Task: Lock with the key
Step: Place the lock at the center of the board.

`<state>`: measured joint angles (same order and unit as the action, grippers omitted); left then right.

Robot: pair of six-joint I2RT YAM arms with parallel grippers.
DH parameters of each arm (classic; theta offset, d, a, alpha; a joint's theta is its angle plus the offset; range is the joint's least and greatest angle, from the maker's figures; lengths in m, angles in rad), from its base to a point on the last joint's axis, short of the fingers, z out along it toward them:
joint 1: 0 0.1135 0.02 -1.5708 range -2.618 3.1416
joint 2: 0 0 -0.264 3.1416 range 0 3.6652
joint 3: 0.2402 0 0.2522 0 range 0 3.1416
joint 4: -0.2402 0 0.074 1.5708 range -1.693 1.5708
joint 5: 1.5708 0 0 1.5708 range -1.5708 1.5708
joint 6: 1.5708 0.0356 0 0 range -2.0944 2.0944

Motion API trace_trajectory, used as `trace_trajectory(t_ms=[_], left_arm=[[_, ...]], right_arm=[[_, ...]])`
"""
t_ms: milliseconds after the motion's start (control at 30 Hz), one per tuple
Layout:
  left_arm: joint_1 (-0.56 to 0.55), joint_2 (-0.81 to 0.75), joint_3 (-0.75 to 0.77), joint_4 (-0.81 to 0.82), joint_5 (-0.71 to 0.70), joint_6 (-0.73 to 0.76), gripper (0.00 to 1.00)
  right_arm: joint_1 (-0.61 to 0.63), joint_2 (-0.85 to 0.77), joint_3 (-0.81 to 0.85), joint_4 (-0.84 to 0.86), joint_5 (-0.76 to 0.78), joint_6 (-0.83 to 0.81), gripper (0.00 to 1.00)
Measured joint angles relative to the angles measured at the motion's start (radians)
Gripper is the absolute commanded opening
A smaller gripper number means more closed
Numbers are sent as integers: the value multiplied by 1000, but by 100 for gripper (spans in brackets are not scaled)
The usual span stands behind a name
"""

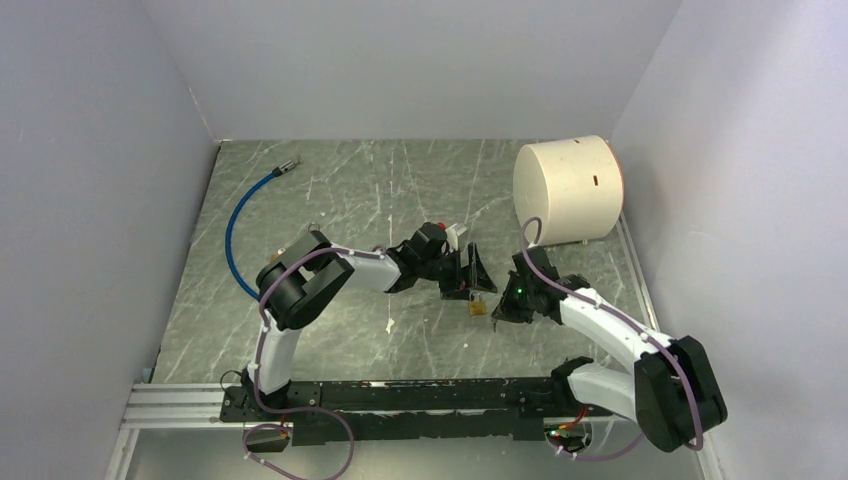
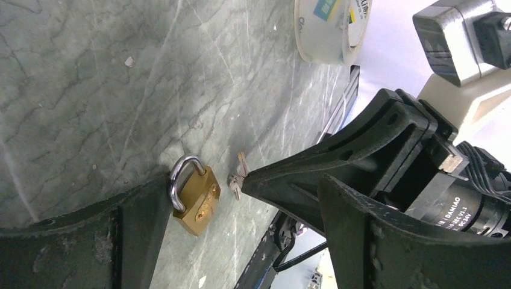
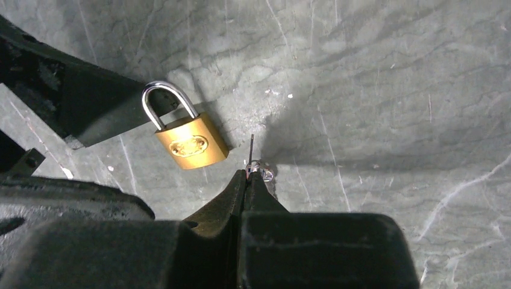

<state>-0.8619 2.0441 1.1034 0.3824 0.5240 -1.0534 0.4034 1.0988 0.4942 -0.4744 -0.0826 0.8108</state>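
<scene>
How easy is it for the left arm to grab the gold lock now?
Probably easy, yes: the left gripper is open with one finger right beside the padlock, and nothing lies between them.

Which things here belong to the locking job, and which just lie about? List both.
For the job: brass padlock with steel shackle; small silver key, pinched in the right gripper.
Lying about: blue hose with metal tip; large white cylindrical roll.
</scene>
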Motion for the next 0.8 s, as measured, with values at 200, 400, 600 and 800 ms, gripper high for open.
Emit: trace_trajectory(t_ms=[200, 400, 600, 800], left_arm=[[0, -3, 13, -33, -3, 18, 94], [2, 1, 68, -126, -6, 41, 94], [4, 6, 106, -194, -31, 66, 94], [-8, 5, 128, -236, -57, 83, 94]], right_arm=[[-5, 64, 19, 36, -3, -17, 0], [-10, 79, 29, 61, -5, -23, 0], [-24, 69, 28, 78, -17, -23, 0], [-34, 44, 14, 110, -39, -19, 0]])
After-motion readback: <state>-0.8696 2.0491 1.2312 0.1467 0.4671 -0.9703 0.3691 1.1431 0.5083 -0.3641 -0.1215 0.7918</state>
